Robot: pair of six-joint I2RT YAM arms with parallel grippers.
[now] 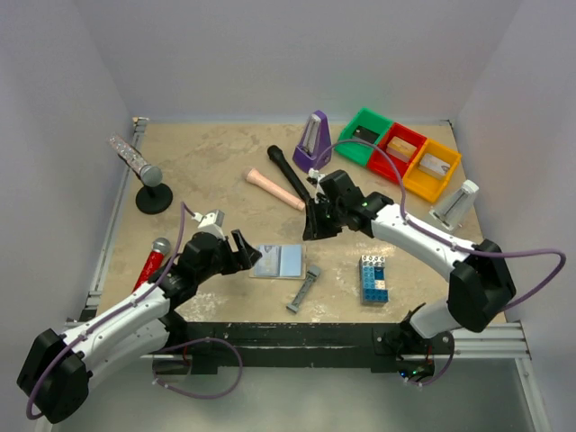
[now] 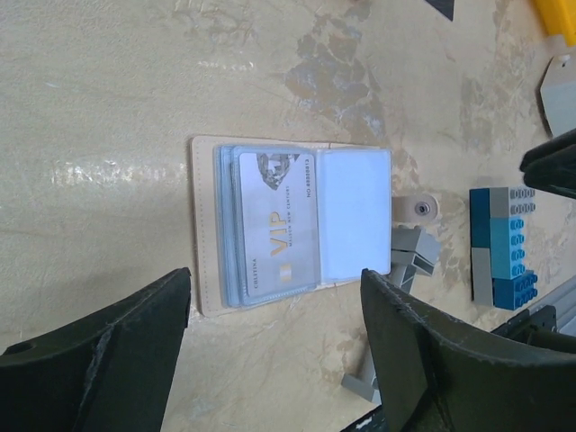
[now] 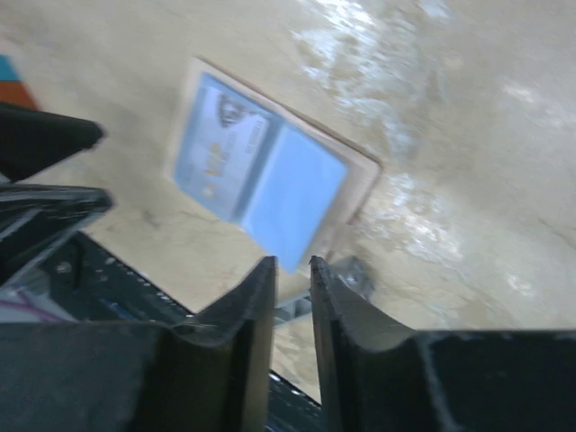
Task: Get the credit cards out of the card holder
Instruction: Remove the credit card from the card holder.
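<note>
Light-blue card holder (image 1: 278, 261) is lying open and flat on the tan table (image 1: 207, 171), near the front edge between my two arms; credit cards (image 2: 270, 220) sit stacked in the pockets of one panel, a pale one marked VIP on top; the other panel shows me only a blank window. Left gripper (image 2: 274, 279) is right at the holder's edge, jaws wide apart, the holder spanning the gap ahead of them, nothing gripped; right gripper (image 3: 290, 270) is just past the holder's far side, jaws almost together with a thin slit between, nothing in it. Grey bar-shaped piece (image 1: 304, 290) lies just beside the holder's near right corner; blue-and-white brick stack (image 1: 373, 277) stands further right, apart from it.
</note>
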